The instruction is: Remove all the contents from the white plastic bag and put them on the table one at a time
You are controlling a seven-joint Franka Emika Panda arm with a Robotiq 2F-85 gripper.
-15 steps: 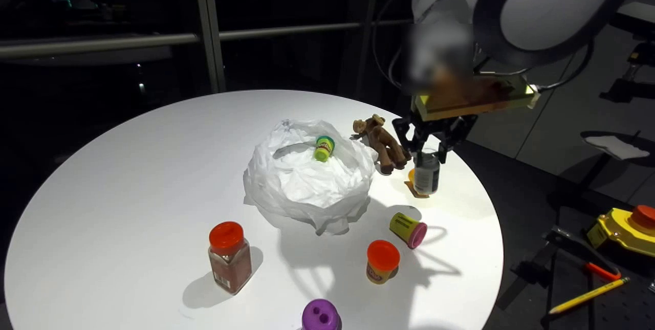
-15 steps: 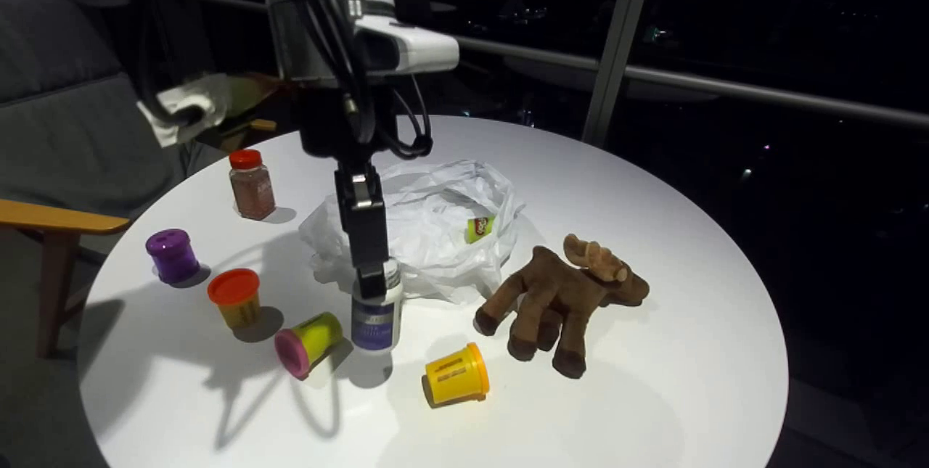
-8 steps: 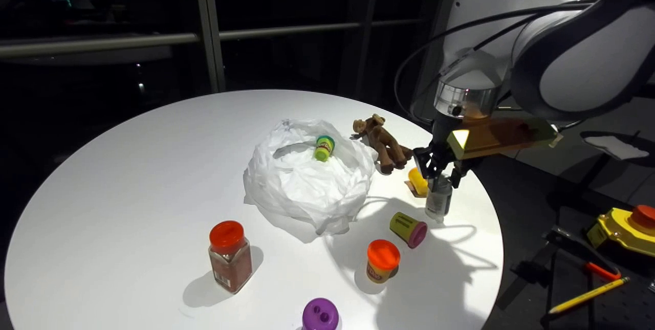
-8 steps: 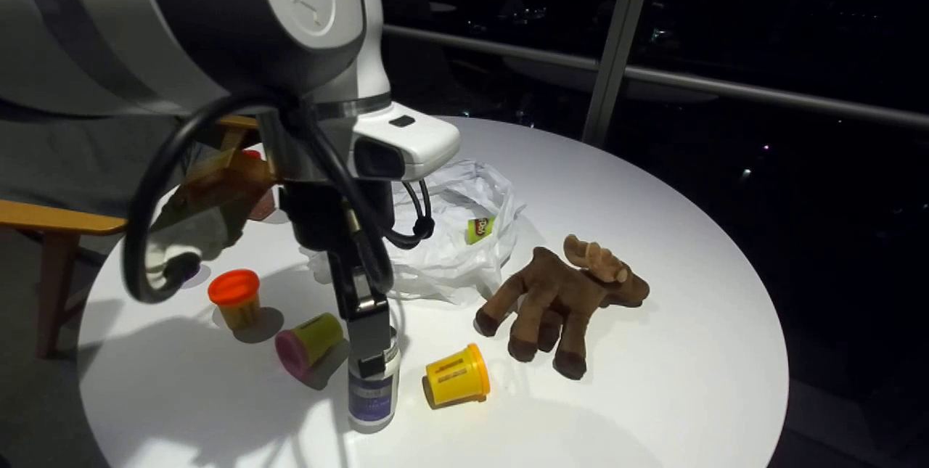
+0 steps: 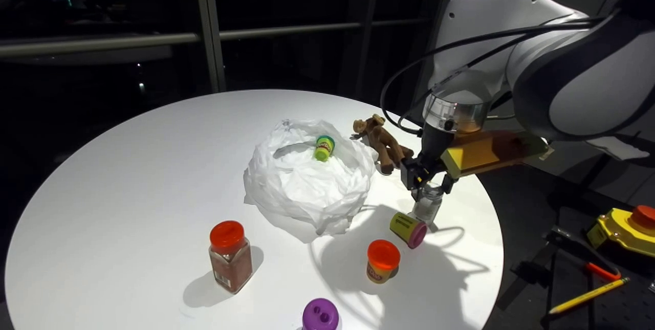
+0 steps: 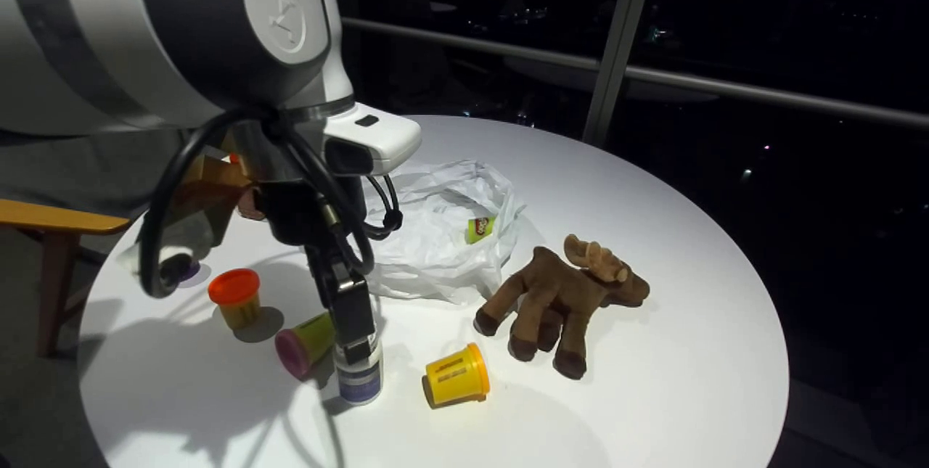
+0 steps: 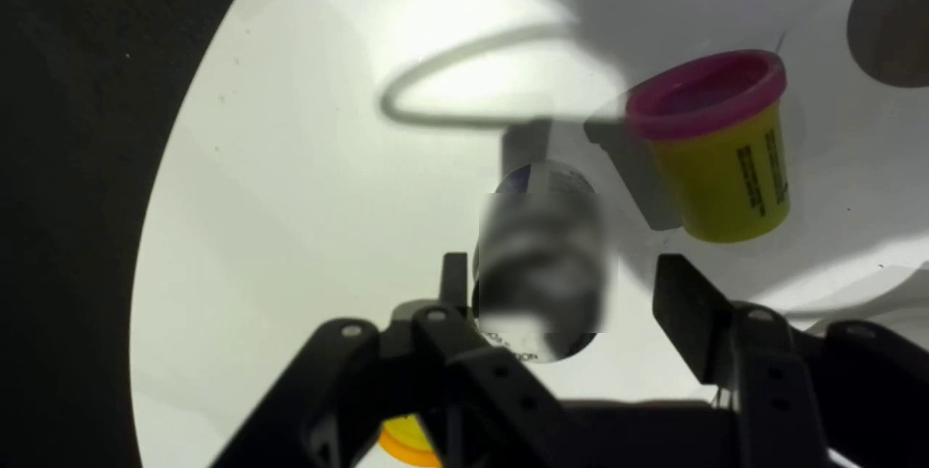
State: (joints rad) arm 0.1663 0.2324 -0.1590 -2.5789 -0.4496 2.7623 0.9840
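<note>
Well, the claw gapes around a cylindrical bottle (plastic, perhaps), near the wrinkled bag.

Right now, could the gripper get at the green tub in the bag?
Probably yes, after lifting clear: the gripper stands open around the bottle, but the bag opens upward and nothing visible covers the green tub.

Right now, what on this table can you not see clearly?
Purple container: cut off by bottom edge, in an exterior view.
Bottle: blurred patch over its middle, wrist view.
Orange-lidded yellow tub: mostly hidden by the gripper, wrist view.
Bag: folds may hide more inside, both exterior views.
</note>
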